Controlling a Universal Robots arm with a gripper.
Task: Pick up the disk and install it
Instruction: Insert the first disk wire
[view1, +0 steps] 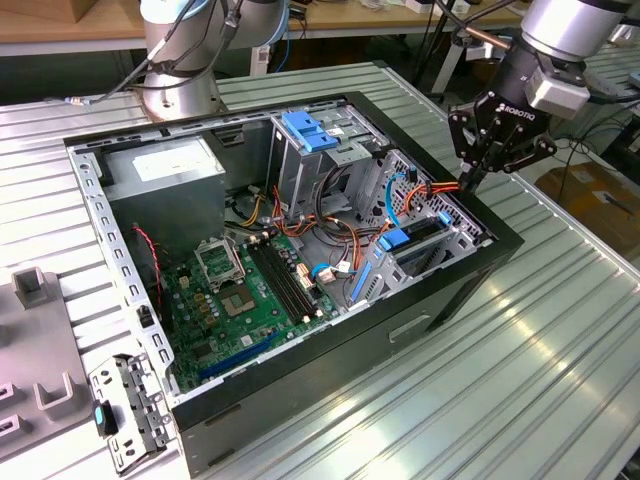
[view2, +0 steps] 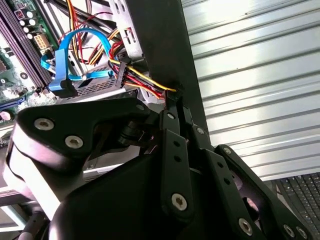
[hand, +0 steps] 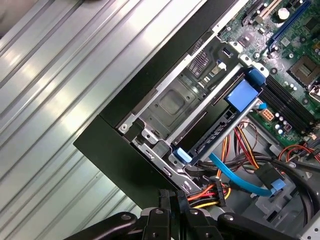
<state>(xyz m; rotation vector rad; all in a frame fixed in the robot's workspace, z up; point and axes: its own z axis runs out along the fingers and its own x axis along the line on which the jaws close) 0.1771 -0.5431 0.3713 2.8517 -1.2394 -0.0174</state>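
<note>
The disk (view1: 422, 232) stands on edge in the drive bay at the open computer case's corner on the exterior view's right; its dark edge with blue rails (hand: 220, 131) shows in the first wrist view. My gripper (view1: 468, 183) hangs over the case's rim right beside that bay. In both wrist views its fingers are pressed together, with the red, yellow and orange wires of a power cable running in between the tips (view2: 172, 102) (hand: 175, 196). The cable's black connector (view2: 120, 75) (hand: 216, 187) sits just short of the fingertips. A blue data cable (view2: 65, 85) (hand: 235, 172) loops nearby.
The case lies open on a ribbed metal table (view1: 520, 340). Inside are the green motherboard (view1: 240, 290), a grey power supply box (view1: 165, 170) and a tall metal cage with a blue tab (view1: 305, 130). A second arm's base (view1: 180, 85) stands behind; grey fixtures (view1: 30, 330) sit on the exterior view's left.
</note>
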